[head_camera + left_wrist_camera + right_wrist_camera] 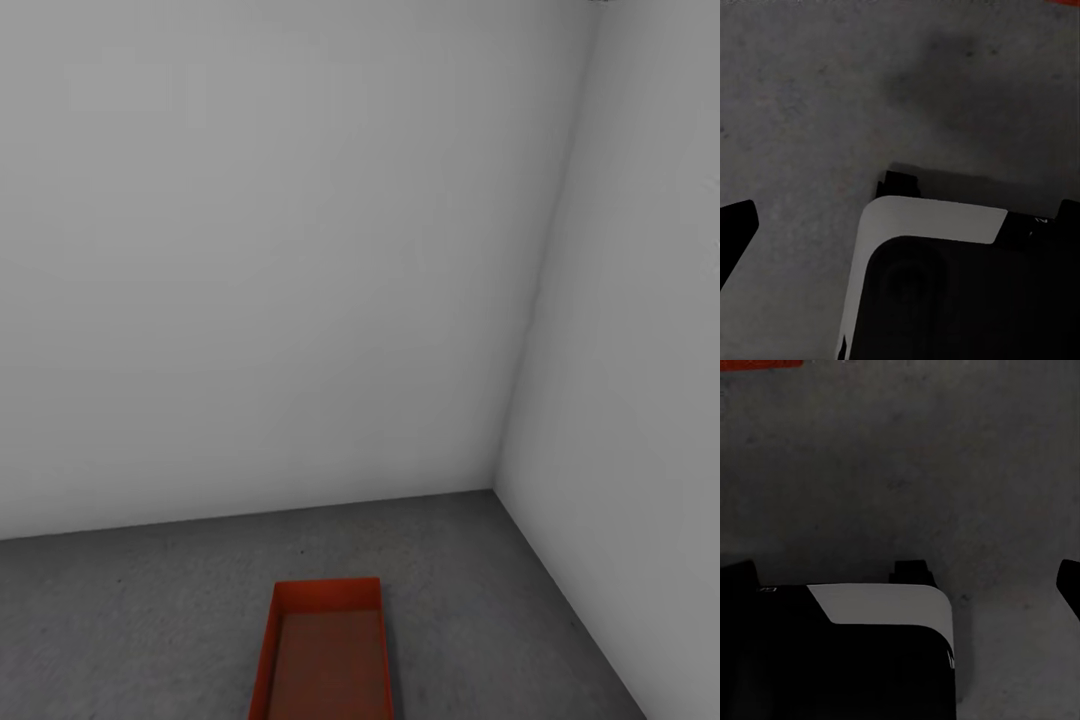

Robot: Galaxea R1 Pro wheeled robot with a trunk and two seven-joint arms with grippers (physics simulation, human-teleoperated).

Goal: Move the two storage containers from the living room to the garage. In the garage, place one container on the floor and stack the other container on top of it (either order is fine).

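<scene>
One orange-red storage container [328,655] lies lengthwise on the garage's dark grey floor [140,620], low in the middle of the head view; its open top faces up and its near end is cut off by the frame. A thin orange strip of the container [1065,2] borders the left wrist view, and another strip of it [757,363] borders the right wrist view. My left gripper [904,221] and right gripper [904,577] both hang over the floor, dark fingertips [736,236] [1069,583] far apart and nothing between them.
Two plain pale grey walls meet in a corner [520,400] just behind and to the right of the container. My own white and black base [937,255] [885,615] shows below each gripper. Bare floor spreads left of the container.
</scene>
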